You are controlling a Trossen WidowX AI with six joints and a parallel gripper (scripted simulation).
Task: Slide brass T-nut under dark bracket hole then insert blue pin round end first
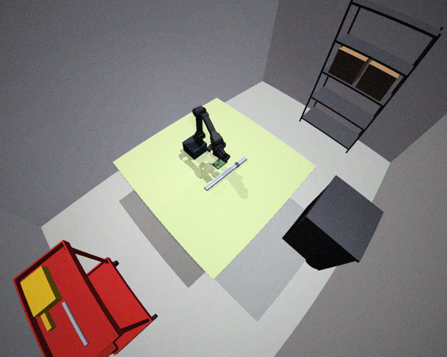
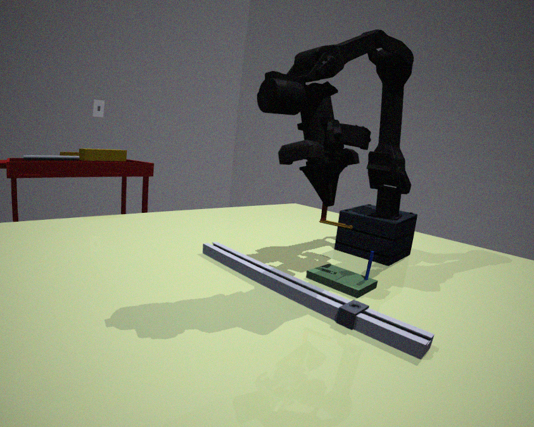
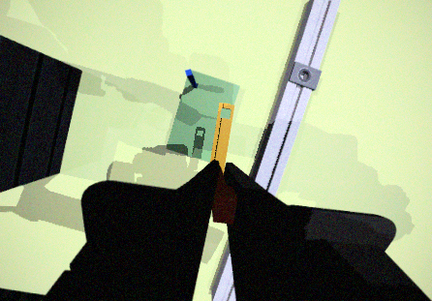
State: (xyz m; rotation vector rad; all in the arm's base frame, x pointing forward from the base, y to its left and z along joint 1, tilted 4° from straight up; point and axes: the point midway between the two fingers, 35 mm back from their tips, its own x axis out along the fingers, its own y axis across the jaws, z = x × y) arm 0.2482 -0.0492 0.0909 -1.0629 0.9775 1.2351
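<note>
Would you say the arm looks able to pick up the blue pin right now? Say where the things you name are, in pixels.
Probably not yet: its fingers (image 2: 329,204) grip the T-nut's orange handle (image 2: 323,213) (image 3: 225,203), though the pin (image 2: 369,265) (image 3: 191,77) stands exposed in the tray (image 2: 341,280) (image 3: 220,89).
</note>
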